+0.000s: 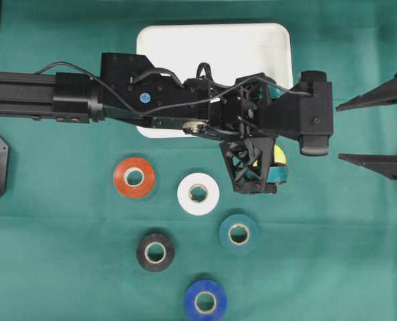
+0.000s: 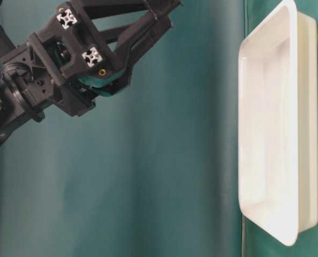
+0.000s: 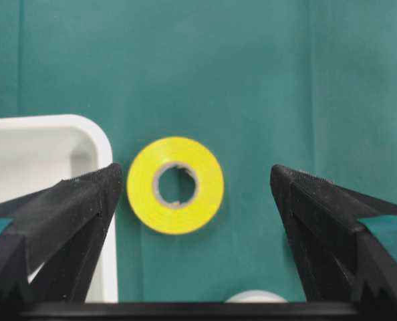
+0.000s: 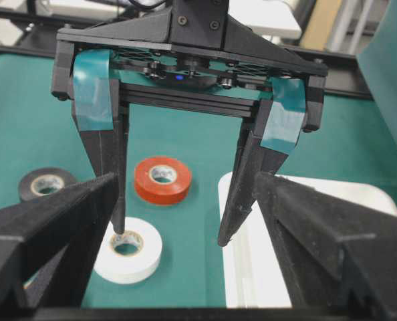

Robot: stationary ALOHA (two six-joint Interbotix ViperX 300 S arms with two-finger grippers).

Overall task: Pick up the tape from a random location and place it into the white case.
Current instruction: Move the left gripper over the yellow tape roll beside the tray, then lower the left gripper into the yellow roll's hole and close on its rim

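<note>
Spread left jaws straddle yellow tape (image 3: 176,185) beside white case (image 3: 85,130).

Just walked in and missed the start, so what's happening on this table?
The left pincer hangs open above a yellow tape roll lying flat on the green cloth beside the white tray, its fingers on either side of the roll and not touching it. The tray looks empty. The right pincer waits open at the side. Orange, white, black, teal and blue rolls lie nearby.
</note>
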